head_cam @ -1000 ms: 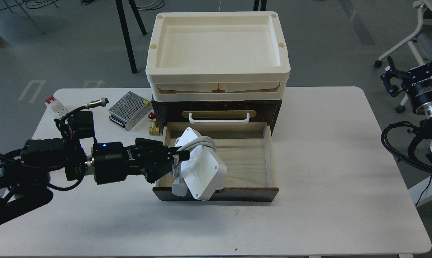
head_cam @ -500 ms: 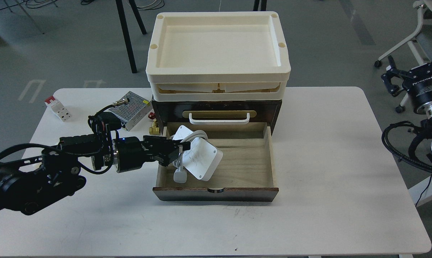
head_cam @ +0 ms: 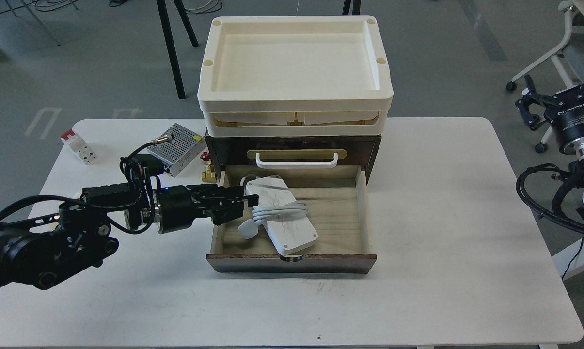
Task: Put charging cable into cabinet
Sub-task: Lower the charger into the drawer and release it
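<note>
The charging cable [head_cam: 284,220], a flat white slab with a white cord wrapped across it and a white plug [head_cam: 247,229], lies flat on the floor of the open pale wood drawer [head_cam: 340,228]. The drawer belongs to the dark brown cabinet [head_cam: 292,143], which has a brass plate, a white handle [head_cam: 296,163] and a cream tray [head_cam: 294,63] on top. My left gripper [head_cam: 243,206] reaches over the drawer's left wall. It is open, with its fingertips right beside the slab's left end. My right gripper [head_cam: 531,109] is far off, beyond the table's right edge, dark and empty.
A perforated metal power-supply box [head_cam: 176,148] and small brass parts [head_cam: 208,172] lie left of the cabinet, behind my left arm. A white-and-red breaker block [head_cam: 78,145] sits at the far left. The drawer's dark front [head_cam: 292,263] juts toward me. An office chair [head_cam: 563,43] stands at the far right.
The slab was held tilted on edge in my left gripper above the drawer, then lowered. Now it lies flat in the drawer and the fingers have let it go.
</note>
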